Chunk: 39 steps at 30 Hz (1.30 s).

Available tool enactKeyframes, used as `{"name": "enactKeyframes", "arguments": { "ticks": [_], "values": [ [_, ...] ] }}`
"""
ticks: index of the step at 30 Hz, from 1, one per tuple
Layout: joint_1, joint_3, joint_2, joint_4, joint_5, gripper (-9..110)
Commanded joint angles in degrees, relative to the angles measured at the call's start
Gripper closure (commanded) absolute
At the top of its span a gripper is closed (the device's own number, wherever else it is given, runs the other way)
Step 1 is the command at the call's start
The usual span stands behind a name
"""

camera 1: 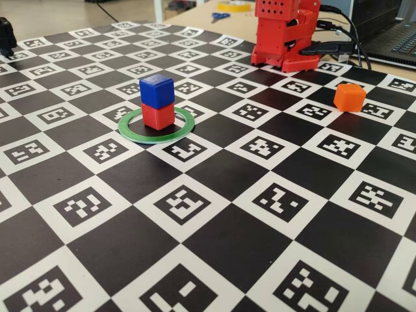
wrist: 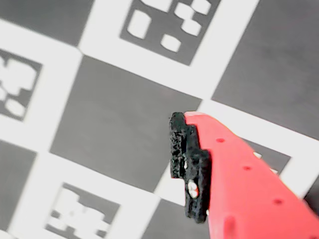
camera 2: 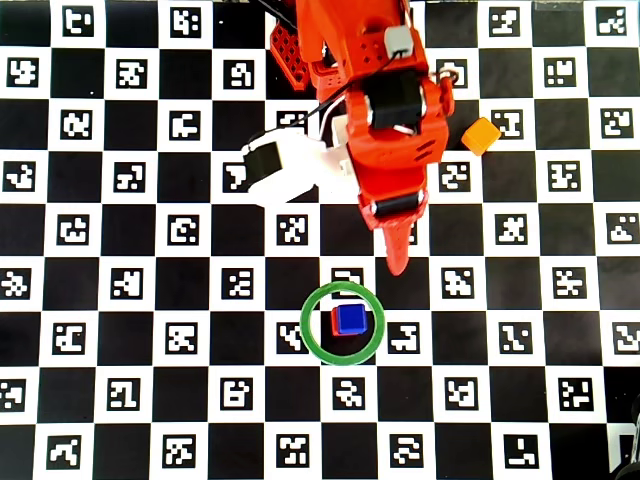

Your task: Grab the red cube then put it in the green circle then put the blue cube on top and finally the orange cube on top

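The red cube (camera 1: pixel 158 116) sits inside the green circle (camera 1: pixel 133 133), and the blue cube (camera 1: pixel 156 90) is stacked on top of it. From overhead the blue cube (camera 2: pixel 350 318) covers most of the red cube (camera 2: pixel 335 322) within the green circle (camera 2: pixel 312 340). The orange cube (camera 1: pixel 350 97) lies alone on the board to the right; overhead it (camera 2: pixel 481 135) is beside the arm. My gripper (camera 2: pixel 397 262) hangs high above the board beyond the ring, its jaws together and empty. In the wrist view the gripper (wrist: pixel 180 122) shows black pads pressed together over bare board.
The red arm base (camera 1: pixel 286 32) stands at the board's far edge, with cables and a laptop (camera 1: pixel 396 39) to its right. A white camera mount (camera 2: pixel 280 170) juts from the arm. Scissors (camera 1: pixel 220 15) and tape lie on the table behind the board.
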<state>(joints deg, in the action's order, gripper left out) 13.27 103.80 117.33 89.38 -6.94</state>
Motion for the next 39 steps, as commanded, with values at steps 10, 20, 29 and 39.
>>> {"name": "enactKeyframes", "arguments": {
  "ticks": [10,20,29,39],
  "values": [
    [23.64,4.66,9.67,4.39,8.26,61],
    [46.32,11.34,11.51,-3.87,25.14,61],
    [53.79,15.29,8.17,-11.6,28.56,61],
    [52.82,21.53,3.78,-18.63,30.32,61]
  ]
}}
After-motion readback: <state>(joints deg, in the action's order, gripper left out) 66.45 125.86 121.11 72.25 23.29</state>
